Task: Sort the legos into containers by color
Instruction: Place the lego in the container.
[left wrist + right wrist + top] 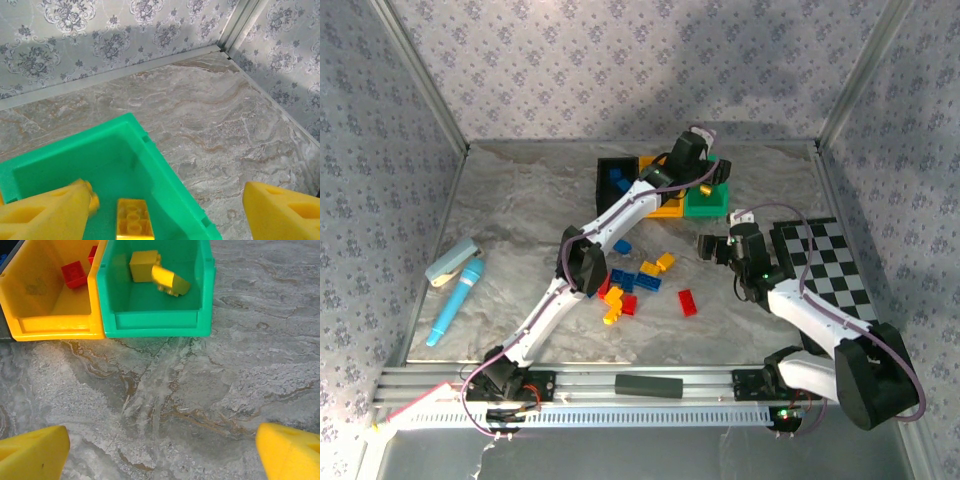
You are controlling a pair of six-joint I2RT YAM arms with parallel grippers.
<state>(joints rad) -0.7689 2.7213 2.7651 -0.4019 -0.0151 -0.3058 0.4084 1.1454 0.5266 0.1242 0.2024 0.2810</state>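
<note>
Three containers stand in a row at the back: black [611,176] with blue legos, yellow-orange [30,300] with red legos [74,274], and green [155,320]. My left gripper [167,200] hangs open over the green bin [75,160], nothing between its fingers. A yellow lego [134,220] lies in it, and a second, blurred yellow lego [170,281] sits tilted beside it. Loose legos lie mid-table: blue [648,281], yellow [665,262], red [688,302]. My right gripper [715,248] stands open and holds nothing, over bare table [162,440] just in front of the bins.
A checkered board [825,265] lies at the right under my right arm. A blue pen [455,300] and a grey stapler-like object [453,262] lie at the left. A flat black bar [648,386] rests on the front rail. Patterned walls close in the table.
</note>
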